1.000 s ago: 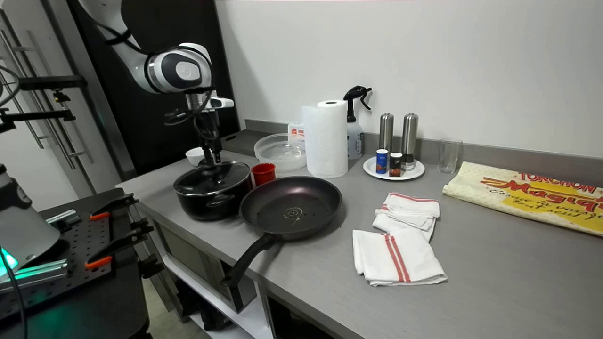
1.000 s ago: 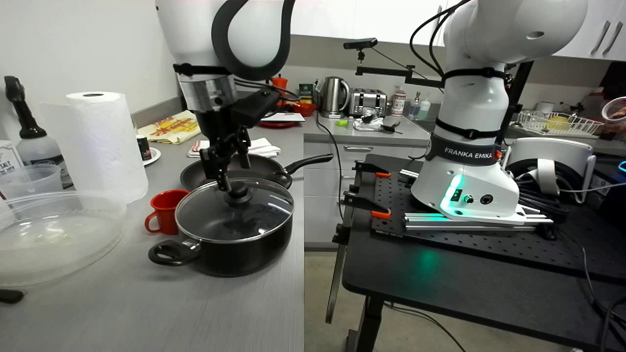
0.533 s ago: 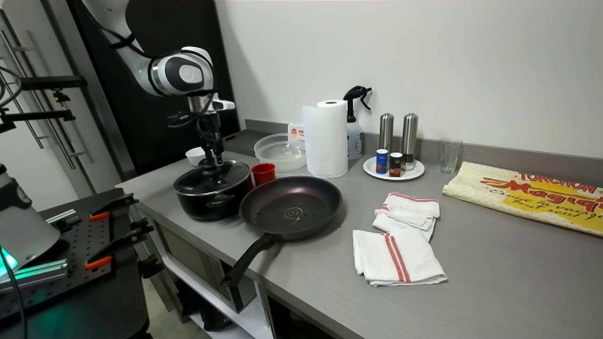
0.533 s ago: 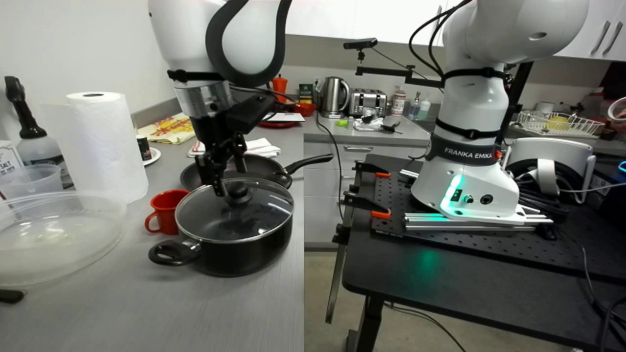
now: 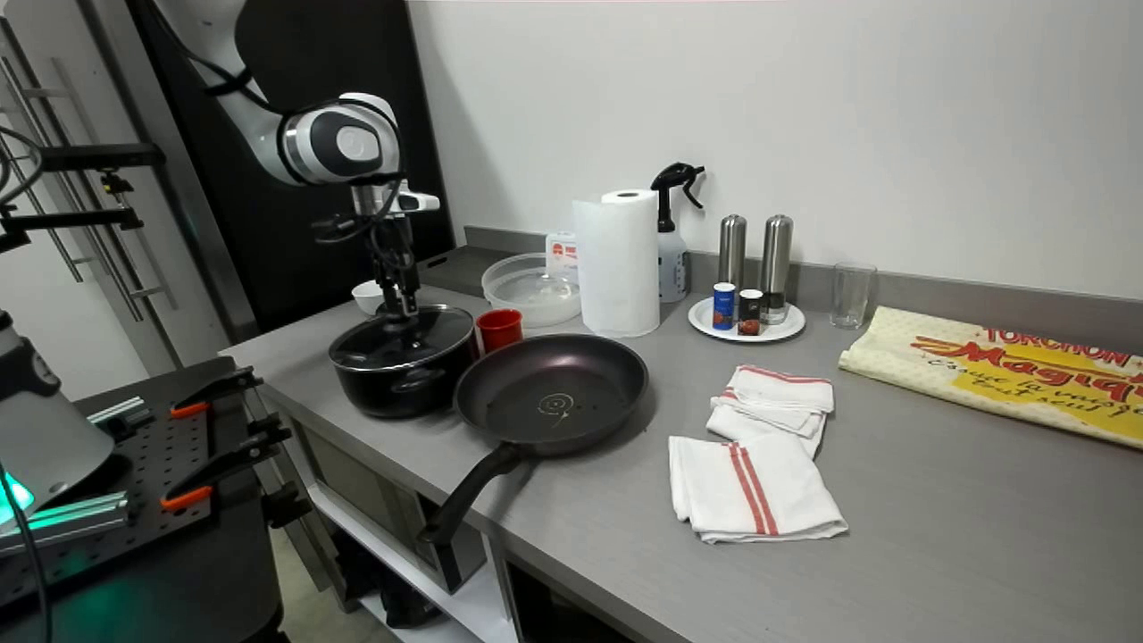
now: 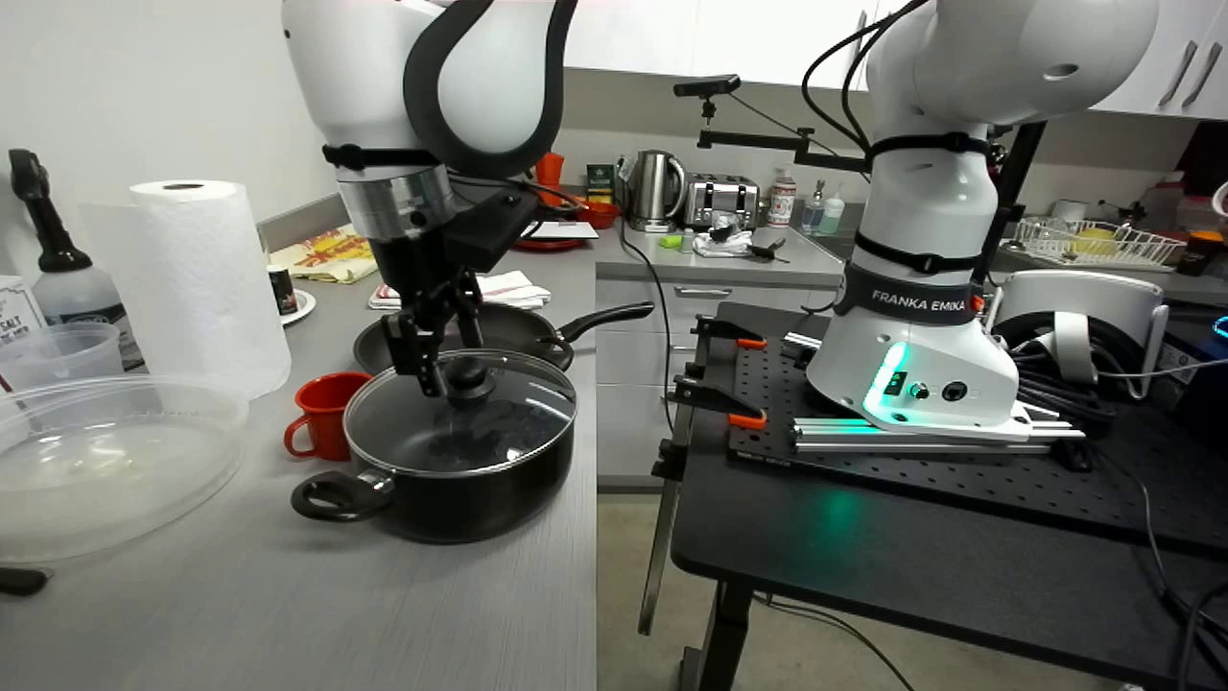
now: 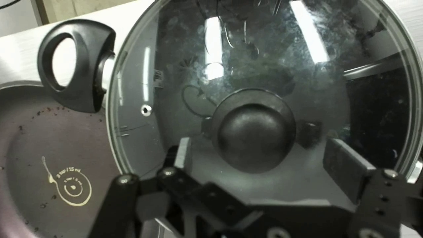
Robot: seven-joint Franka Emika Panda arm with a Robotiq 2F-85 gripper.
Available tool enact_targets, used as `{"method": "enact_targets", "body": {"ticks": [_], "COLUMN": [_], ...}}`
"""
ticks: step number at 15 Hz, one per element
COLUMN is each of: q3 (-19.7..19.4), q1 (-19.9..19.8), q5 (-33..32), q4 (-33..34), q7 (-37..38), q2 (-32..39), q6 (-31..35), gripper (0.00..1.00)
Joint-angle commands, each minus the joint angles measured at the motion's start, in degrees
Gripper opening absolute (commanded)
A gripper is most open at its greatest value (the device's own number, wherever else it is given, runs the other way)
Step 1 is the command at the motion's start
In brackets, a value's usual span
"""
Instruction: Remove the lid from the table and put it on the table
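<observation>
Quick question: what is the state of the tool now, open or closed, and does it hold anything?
Tool: open, holding nothing; the lid is not gripped.

white arm (image 6: 379, 86) bound with black straps (image 6: 892, 251), dark cables (image 6: 807, 79), base (image 6: 945, 355) lettered "franka emika", edged in green light (image 6: 885, 374); black gripper (image 7: 261, 155) pinned with silver screws (image 7: 168, 171)

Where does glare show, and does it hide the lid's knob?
Wrist view: bright streaks mirrored in the glass lid, dark knob clear of them; in an exterior view: pale highlights in the plastic container, green glow on the black tabletop.
</observation>
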Motion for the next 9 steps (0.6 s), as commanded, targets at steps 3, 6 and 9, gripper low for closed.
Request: {"method": "enact_targets", "body": {"ticks": [3,6,9], "q3": [-0.27,-0.3,-0.27], "q1": [0.48,0.42,0.37], "q5": [0.44,0.59,0.69], "q4": [-1.79,-1.9,-2.03], "q7": [-0.67,-0.79,-0.9], "q2": [-0.58,-0.49,-0.58], "q6": [2.73,3.04,3.33], "gripper": [1.0,0.85,0.6]}}
